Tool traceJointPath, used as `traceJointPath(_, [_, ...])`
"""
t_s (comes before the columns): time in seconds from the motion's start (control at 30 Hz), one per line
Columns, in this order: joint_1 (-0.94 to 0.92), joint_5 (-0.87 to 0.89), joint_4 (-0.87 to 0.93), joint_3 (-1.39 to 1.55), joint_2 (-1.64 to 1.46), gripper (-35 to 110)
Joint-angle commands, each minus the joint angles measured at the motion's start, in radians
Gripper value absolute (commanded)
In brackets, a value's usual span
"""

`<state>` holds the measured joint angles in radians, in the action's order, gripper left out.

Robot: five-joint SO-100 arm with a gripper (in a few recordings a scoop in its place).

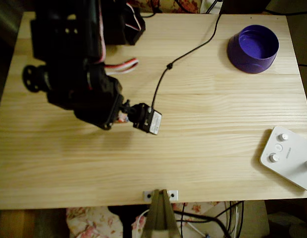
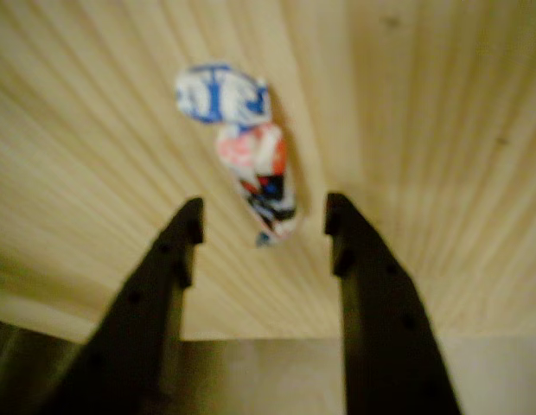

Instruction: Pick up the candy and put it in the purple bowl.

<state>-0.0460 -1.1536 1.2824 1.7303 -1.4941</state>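
Wrist view shows the two black fingers (image 2: 190, 233) spread apart, with nothing between them yet. The candy (image 2: 251, 160) lies on the desk (image 2: 424, 130) just ahead of the fingertips, its near end reaching a little into the gap, and it sits closer to the left finger than to the right one. The picture is blurred, so I cannot tell if the fingers touch the wood.

Overhead view shows the gripper (image 1: 123, 118) low at the left middle of the desk, with a small bit of the candy visible under it. The purple bowl (image 1: 253, 48) stands well apart, at the far right corner, and it looks empty.

What could go wrong, in my judgement: the candy is small and light, and it lies off-centre, so one finger may push it aside before the other arrives. If the fingers close only on a twisted end of the wrapper, it may slip out on the long way to the bowl. The black cable (image 1: 183, 57) on the desk could also catch the arm.

The wrapper has blue and red markings, but no writing can be read. The white device (image 1: 289, 156) has small grey lettering, too small to read.
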Motion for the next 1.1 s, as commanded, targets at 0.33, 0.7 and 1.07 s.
traceJointPath(0.33, [-0.015, 0.003, -0.046, 0.054, -0.032, 19])
traceJointPath(0.7, [-0.017, 0.017, -0.071, 0.055, -0.026, 17])
traceJointPath(1.07, [-0.012, 0.043, -0.101, 0.067, -0.028, 13])
